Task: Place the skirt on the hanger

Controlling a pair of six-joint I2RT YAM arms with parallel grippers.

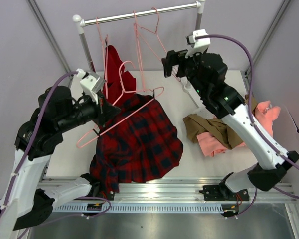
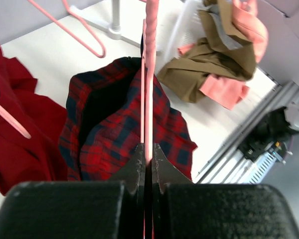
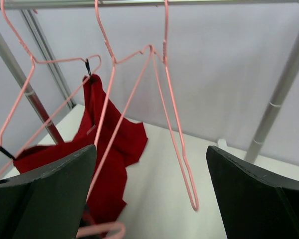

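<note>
**Left fingers pinching one hanger over the plaid skirt, right fingers gaping by the rail**

Left gripper (image 2: 147,154) is filling the bottom of its wrist view, jaws pressed nearly together on the thin bar of one pink hanger (image 2: 149,74). That bar is running straight up the frame across the skirt (image 2: 104,134). From above, the one skirt (image 1: 139,144) is lying spread on the table (image 1: 199,167) at centre frame, with the held hanger slanting over its upper left edge. Cannot tell whether the skirt is hooked onto it.

Right gripper (image 3: 150,149) is hovering up by the rail (image 1: 139,15), upper centre of the top view, fingers spread wide and gripping nothing.

Three more pink hangers are hanging on the rail, making four in all. One plain red garment (image 3: 107,144) is dangling from the leftmost. One tan piece (image 1: 207,124) is sitting bunched with pink cloth at right of the table.
</note>
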